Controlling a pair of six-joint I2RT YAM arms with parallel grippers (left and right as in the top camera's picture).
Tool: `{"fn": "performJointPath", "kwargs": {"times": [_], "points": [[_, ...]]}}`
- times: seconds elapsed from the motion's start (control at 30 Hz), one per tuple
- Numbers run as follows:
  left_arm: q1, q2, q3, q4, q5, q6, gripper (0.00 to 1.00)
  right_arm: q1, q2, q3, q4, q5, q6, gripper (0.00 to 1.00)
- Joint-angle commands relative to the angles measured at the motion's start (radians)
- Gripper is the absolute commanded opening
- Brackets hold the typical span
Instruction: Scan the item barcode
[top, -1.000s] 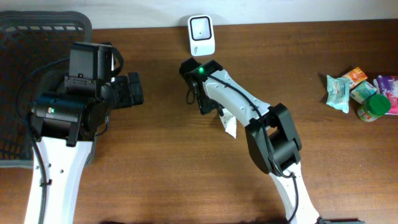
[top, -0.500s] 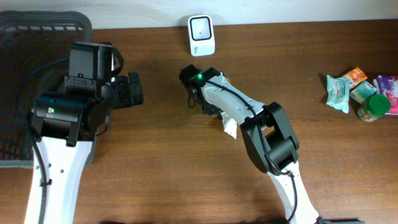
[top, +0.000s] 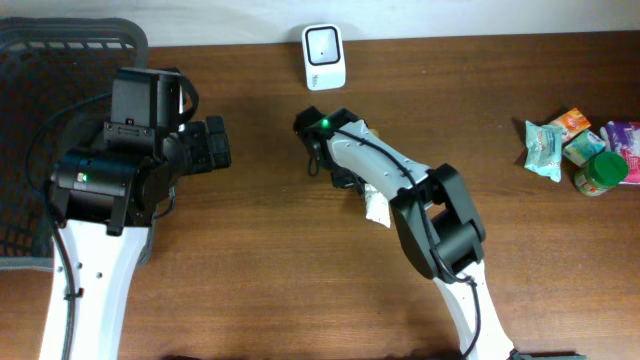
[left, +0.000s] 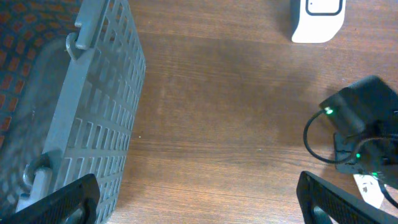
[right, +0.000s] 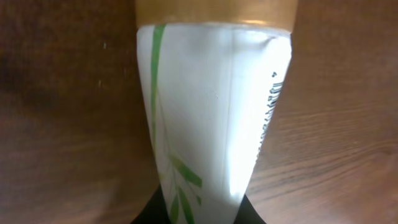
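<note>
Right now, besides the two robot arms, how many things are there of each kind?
White box-shaped scanner: 1
Dark grey plastic basket: 1
White leaf-printed tube: 1
Colourful small packets: 4
Green-capped jar: 1
Total: 8

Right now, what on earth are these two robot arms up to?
The right gripper is closed on the middle of a white tube printed with green leaves, mid-table and a little short of the white scanner. What looks like a barcode runs along the tube's edge. The left gripper is open and empty beside the grey basket. Some packets and a green-lidded jar sit at the far right.
</note>
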Motion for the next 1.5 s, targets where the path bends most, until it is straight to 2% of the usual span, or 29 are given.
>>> {"fn": "performJointPath", "kwargs": {"times": [0.0, 0.1, 0.2, 0.33, 0.47, 0.5, 0.57, 0.7, 0.83, 1.03, 1.07, 1.13, 1.17, 1.33, 1.37, 1.47], "points": [[0.003, 0.0, 0.001, -0.001, -0.013, 0.015, 0.99, -0.032, -0.108, -0.015, 0.022, -0.312, -0.138, 0.11], [0.003, 0.0, 0.001, -0.001, -0.013, 0.015, 0.99, -0.072, -0.151, -0.015, 0.035, -0.536, -0.235, 0.11], [0.003, 0.0, 0.001, -0.001, -0.014, 0.016, 0.99, -0.147, -0.148, -0.016, 0.042, -0.916, -0.402, 0.11], [0.003, 0.0, 0.001, -0.001, -0.014, 0.015, 0.99, -0.193, -0.128, -0.05, 0.088, -1.216, -0.53, 0.11], [0.003, 0.0, 0.001, -0.001, -0.014, 0.015, 0.99, -0.215, -0.127, -0.164, 0.218, -1.353, -0.517, 0.12], [0.003, 0.0, 0.001, -0.001, -0.014, 0.015, 0.99, -0.223, -0.127, -0.203, 0.255, -1.359, -0.512, 0.16], [0.003, 0.0, 0.001, -0.001, -0.014, 0.015, 0.99, -0.235, -0.127, -0.237, 0.277, -1.289, -0.451, 0.23], [0.003, 0.0, 0.001, -0.001, -0.014, 0.015, 0.99, -0.248, -0.131, -0.246, 0.255, -0.968, -0.312, 0.29], [0.003, 0.0, 0.001, -0.001, -0.014, 0.015, 0.99, -0.256, -0.139, -0.185, 0.177, -0.944, -0.319, 0.39], [0.003, 0.0, 0.001, -0.001, -0.014, 0.015, 0.99, -0.233, -0.139, 0.031, -0.092, -0.813, -0.345, 0.4], [0.003, 0.0, 0.001, -0.001, -0.014, 0.015, 0.99, -0.225, -0.139, 0.053, -0.121, -0.814, -0.345, 0.44], [0.003, 0.0, 0.001, -0.001, -0.014, 0.015, 0.99, -0.183, -0.139, 0.084, -0.183, -0.813, -0.345, 0.59], [0.003, 0.0, 0.001, -0.001, -0.013, 0.015, 0.99, -0.161, -0.139, 0.084, -0.187, -0.812, -0.361, 0.62], [0.003, 0.0, 0.001, -0.001, -0.014, 0.015, 0.99, -0.037, -0.135, 0.055, -0.124, -0.642, -0.355, 0.85], [0.003, 0.0, 0.001, -0.001, -0.013, 0.015, 0.99, -0.008, -0.134, 0.045, -0.1, -0.593, -0.33, 0.88], [0.003, 0.0, 0.001, -0.001, -0.014, 0.015, 0.99, 0.052, -0.134, 0.021, -0.053, -0.465, -0.275, 0.89]]}}
